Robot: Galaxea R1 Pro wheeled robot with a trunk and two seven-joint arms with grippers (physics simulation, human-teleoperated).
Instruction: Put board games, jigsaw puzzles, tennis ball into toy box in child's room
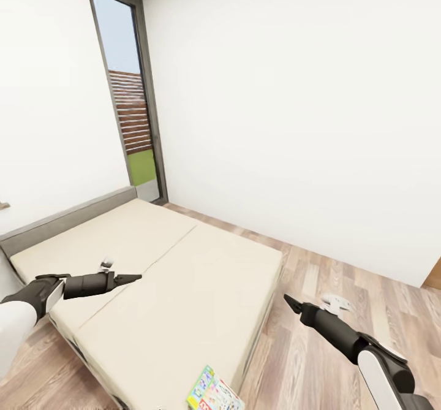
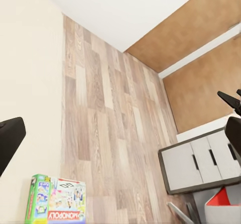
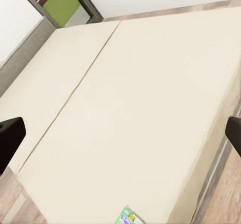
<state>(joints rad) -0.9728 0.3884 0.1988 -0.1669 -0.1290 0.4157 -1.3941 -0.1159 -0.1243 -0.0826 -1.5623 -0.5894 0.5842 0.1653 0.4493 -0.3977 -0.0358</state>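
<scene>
Nearest the head camera, a board game (image 1: 214, 391) lies on the bed's (image 1: 184, 275) near corner; the left gripper (image 1: 125, 278) looks narrow, the right gripper (image 1: 293, 304) too. From the left wrist, two game boxes (image 2: 56, 200) sit together. Right wrist fingers (image 3: 10, 138) stand wide apart. Best lower an arm over the corner, gripping one edge.

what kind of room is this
Most likely a bedroom, perhaps a child's: a low cream bed fills the wood-plank floor, board games lie on its corner, and a tall window sits in the white walls.
</scene>
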